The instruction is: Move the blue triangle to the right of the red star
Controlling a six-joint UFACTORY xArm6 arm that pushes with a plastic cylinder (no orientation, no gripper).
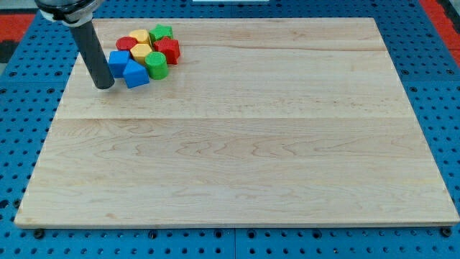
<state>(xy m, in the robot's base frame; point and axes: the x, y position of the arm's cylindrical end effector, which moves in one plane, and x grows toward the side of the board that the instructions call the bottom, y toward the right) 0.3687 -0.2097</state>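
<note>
Blue triangle (136, 73) beside my tip (105, 85)

The blocks sit bunched at the board's (237, 144) top-left corner; the blue triangle (136, 74) lies at the bunch's bottom edge; the red star (167, 50) sits at the bunch's right side; my tip (105, 85) rests just left of the triangle.

We see an evenly and brightly lit scene with soft light from above. The pale wooden counter (237, 144) shows no harsh glare, only a faint sheen. Shadows are short and weak, hugging my tip (105, 86) and the blocks just beside it. Focus is sharp throughout; edges look undistorted.
</note>
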